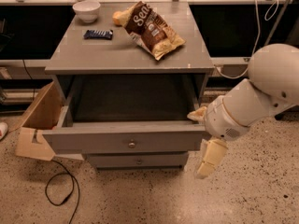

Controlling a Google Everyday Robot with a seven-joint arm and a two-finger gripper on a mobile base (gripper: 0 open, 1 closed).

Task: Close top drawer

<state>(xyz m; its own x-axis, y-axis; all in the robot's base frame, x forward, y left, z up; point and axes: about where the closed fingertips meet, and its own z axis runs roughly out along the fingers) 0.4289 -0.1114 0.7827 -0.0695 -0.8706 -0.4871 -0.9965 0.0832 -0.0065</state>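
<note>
The top drawer (pixel 126 143) of the grey cabinet is pulled far out, its dark inside showing and its small round knob (pixel 131 144) at the centre of the plain front. My gripper (pixel 205 153) hangs at the drawer's right front corner, on a thick white arm (pixel 261 92) coming from the right. One cream finger (pixel 209 158) points down past the drawer front; another (pixel 198 114) sits at the drawer's right edge. A lower drawer (pixel 138 161) sits under it, shut.
On the cabinet top (pixel 93 55) lie a brown chip bag (pixel 152 29), a white bowl (pixel 87 9), a dark snack bar (pixel 98 34) and a yellowish item (pixel 117 17). A cardboard box (pixel 39 120) leans at the left. A black cable (pixel 63 190) loops on the speckled floor.
</note>
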